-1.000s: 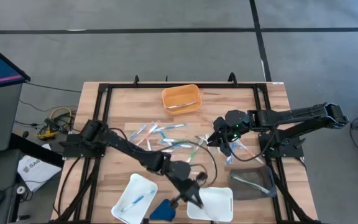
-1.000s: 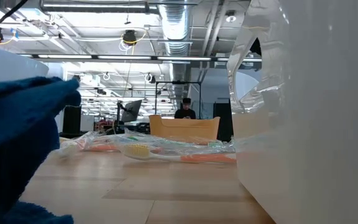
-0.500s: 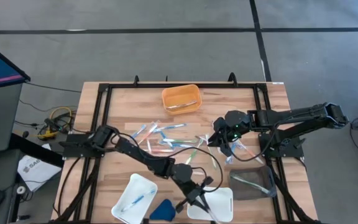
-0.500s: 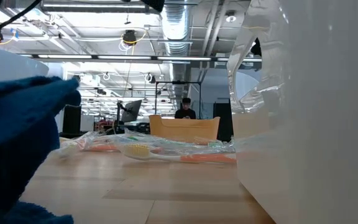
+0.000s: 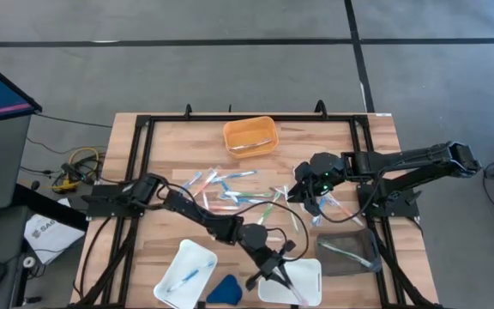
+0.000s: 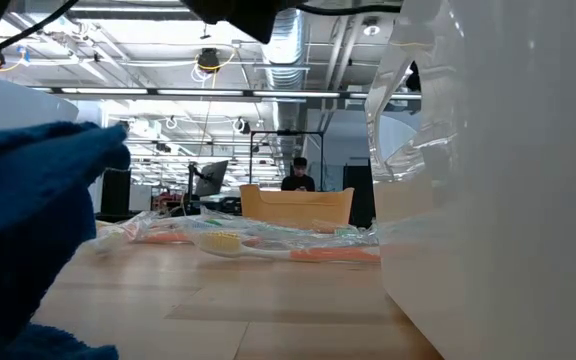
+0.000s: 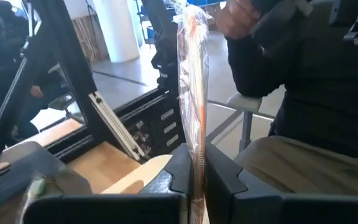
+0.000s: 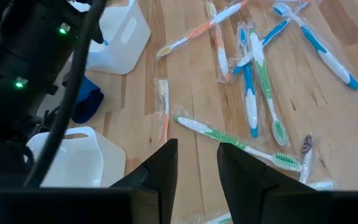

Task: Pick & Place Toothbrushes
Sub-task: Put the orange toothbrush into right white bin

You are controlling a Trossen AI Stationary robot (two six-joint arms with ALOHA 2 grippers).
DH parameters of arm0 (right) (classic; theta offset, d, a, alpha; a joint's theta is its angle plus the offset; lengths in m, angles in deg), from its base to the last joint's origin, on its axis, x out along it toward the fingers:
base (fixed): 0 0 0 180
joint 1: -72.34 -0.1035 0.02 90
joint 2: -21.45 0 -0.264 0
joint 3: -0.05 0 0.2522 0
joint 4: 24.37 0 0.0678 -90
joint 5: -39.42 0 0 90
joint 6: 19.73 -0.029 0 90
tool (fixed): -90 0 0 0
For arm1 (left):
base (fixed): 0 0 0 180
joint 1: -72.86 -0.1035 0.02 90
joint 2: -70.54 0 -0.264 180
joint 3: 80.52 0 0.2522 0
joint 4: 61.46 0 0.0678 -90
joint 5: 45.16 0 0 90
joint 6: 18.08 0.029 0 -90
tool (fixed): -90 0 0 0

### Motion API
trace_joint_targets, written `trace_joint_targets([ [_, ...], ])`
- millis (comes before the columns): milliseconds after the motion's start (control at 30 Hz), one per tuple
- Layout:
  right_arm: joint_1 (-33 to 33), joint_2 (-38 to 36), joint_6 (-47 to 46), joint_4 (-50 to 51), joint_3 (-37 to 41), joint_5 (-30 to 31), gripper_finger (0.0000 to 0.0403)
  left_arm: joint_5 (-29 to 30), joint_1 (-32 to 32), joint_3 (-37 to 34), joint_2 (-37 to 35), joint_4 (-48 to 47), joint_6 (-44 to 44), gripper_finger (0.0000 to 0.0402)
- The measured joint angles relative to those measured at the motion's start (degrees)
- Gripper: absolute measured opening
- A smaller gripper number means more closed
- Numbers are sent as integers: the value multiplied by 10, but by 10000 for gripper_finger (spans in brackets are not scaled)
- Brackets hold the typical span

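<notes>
On the wooden slatted bench (image 5: 333,137), the left arm reaches diagonally toward the near edge, and the left claw (image 7: 194,186) is clamped on a long orange toothbrush in a clear plastic wrapper (image 7: 193,81), which stands upright between its two dark fingers (image 7: 178,171) in the left wrist view. In the high view this claw (image 5: 273,268) hangs over the near middle of the bench, at the left edge of a white rectangular plastic tray (image 5: 303,276) and just right of a small dark-blue wedge-shaped object (image 5: 224,289). Another white tray (image 5: 175,257) at the near left holds a blue toothbrush (image 5: 187,276). The right arm comes in from the right, and the right claw (image 5: 303,190) hovers over the right end of the loose scatter of wrapped toothbrushes (image 5: 230,190) in blue, green, orange and white that lies across the middle of the bench; its fingers (image 8: 160,168) stand partly apart with nothing between them, above a green-and-white toothbrush (image 8: 235,142) and an orange one (image 8: 163,115). A dark translucent tray (image 5: 350,253) at the near right holds one pale toothbrush, and an orange plastic tray (image 5: 249,136) at the far middle holds another. In the left wrist view a seated person in dark clothes (image 7: 303,81) shows beyond the bench.
</notes>
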Motion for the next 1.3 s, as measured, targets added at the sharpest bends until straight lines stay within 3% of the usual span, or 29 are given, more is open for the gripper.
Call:
trace_joint_targets([
  [467, 0, 0, 0, 1, 0, 0, 107, 45, -4, 0, 64, 21, -40, 9],
  [767, 0, 0, -1, 1, 0, 0, 107, 94, -6, 0, 58, 9, -47, 9],
  [1300, 0, 0, -1, 1, 0, 0, 107, 95, -13, 0, 58, -19, -53, 24],
])
